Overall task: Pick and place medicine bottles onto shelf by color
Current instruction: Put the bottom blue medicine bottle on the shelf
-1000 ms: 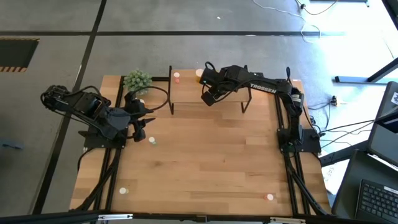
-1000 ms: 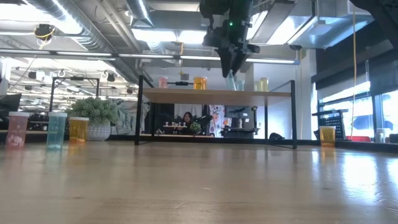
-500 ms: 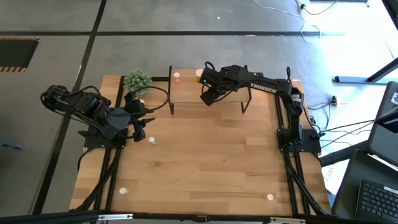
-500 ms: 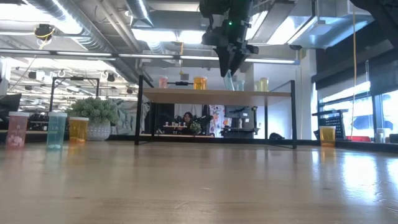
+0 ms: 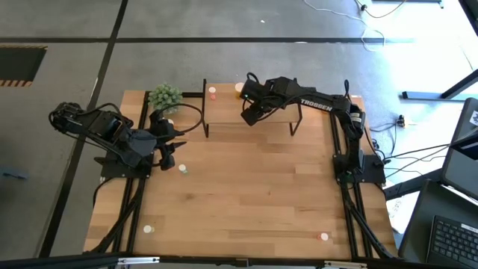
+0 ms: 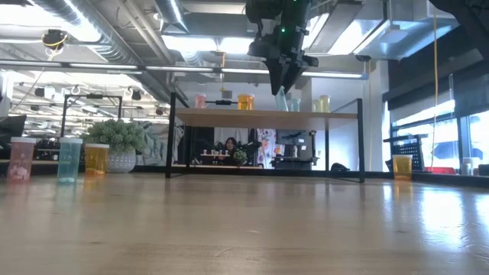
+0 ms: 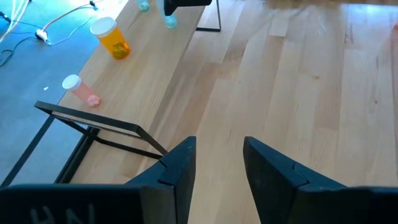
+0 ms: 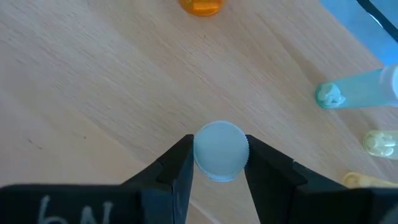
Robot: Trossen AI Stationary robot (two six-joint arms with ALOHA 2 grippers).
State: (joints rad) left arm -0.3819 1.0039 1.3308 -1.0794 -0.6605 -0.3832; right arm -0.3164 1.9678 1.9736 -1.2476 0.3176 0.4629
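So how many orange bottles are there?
3 orange bottles in the low view: one on the shelf, one beside the potted plant, one alone across the table. More may be hidden.

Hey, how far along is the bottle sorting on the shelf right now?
Partly done. Several bottles already stand on the shelf, including a pink bottle and an orange bottle. The right claw grips a pale-capped bottle above the shelf. Three bottles near the plant and others on the table remain.

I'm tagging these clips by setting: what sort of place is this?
Likely a robotics lab or workshop in an open industrial space, not a home. Bare ducts and strip lights run along the ceiling, cables trail over the concrete floor, a laptop sits beside the table.
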